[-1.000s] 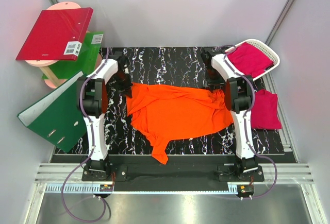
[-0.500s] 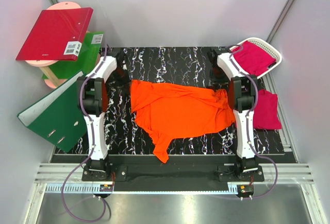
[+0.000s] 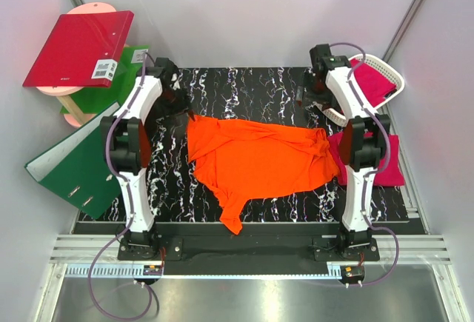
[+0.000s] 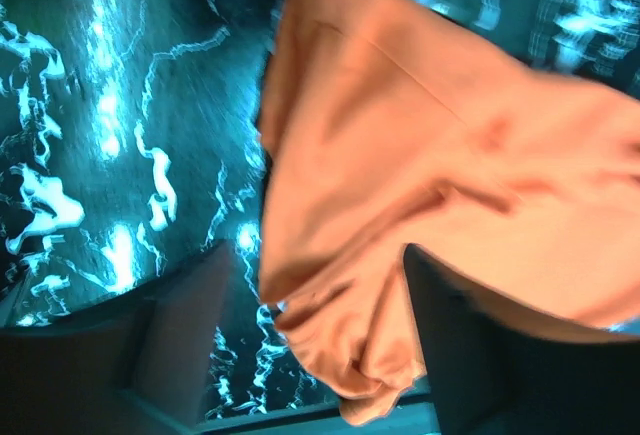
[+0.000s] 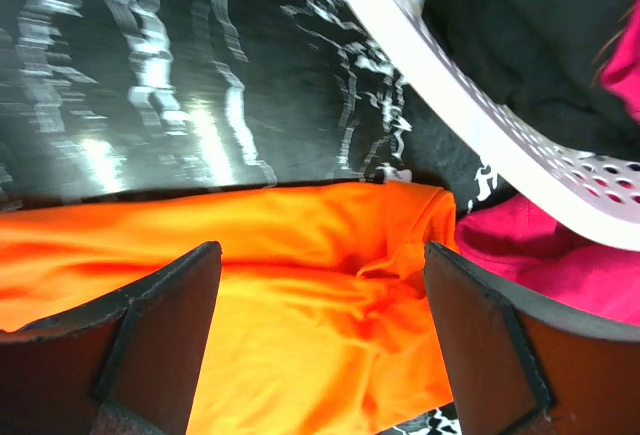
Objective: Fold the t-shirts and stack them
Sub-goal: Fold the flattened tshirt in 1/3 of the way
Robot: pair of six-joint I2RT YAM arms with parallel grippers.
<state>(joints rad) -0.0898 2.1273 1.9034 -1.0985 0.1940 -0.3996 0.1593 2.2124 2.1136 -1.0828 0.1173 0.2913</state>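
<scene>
Your orange shirt (image 3: 259,159) lies spread across the middle of the surface (image 3: 244,89), laid flat for folding. Your left fingers (image 4: 185,335) and right fingers (image 5: 165,330) hang wide apart and empty over its far corners. Count one orange shirt, then one pink shirt (image 3: 366,85) in the basket (image 3: 381,65) and another (image 3: 386,165) beside your right arm, probably already folded.

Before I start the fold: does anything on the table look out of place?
The orange shirt lies rumpled and crooked, with one end trailing past the near edge of the table. The white basket sits askew at the far right corner.
</scene>
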